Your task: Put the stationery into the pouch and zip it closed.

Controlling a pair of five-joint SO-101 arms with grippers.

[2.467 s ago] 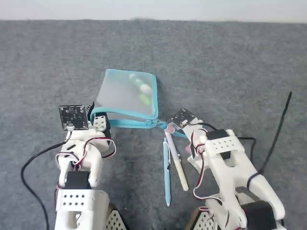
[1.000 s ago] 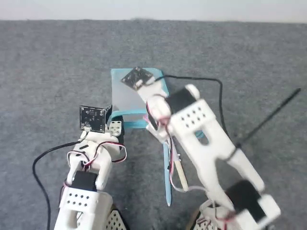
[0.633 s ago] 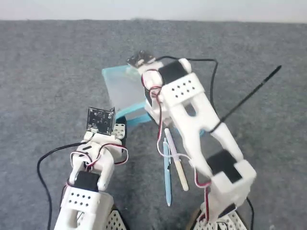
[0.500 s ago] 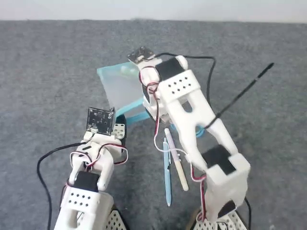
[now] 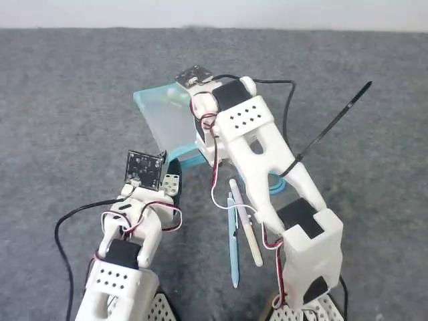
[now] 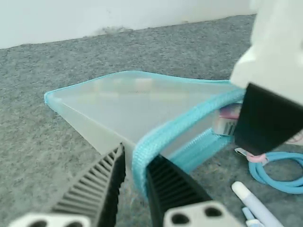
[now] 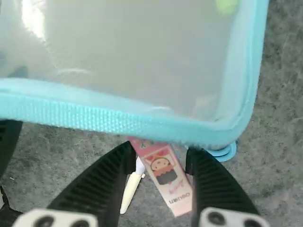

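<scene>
Roughly midway, I judge: the left tool (image 6: 136, 158) is clamped on the teal pouch's (image 6: 128, 101) open edge and the right tool (image 7: 160, 153) is half open around a pink eraser (image 7: 165, 179) at its mouth, while a blue pen (image 5: 233, 249) and a cream pen (image 5: 252, 242) lie on the table (image 5: 67, 100), zip undone.

**Arm covers the pouch mouth**

At the high view's centre, the right arm (image 5: 244, 124) hides the pouch's (image 5: 164, 120) right side and zipper. The contents (image 7: 226, 5) are blurred shapes behind the pouch wall. The pink item's (image 7: 163, 175) upper end is tucked behind the pouch edge.
</scene>
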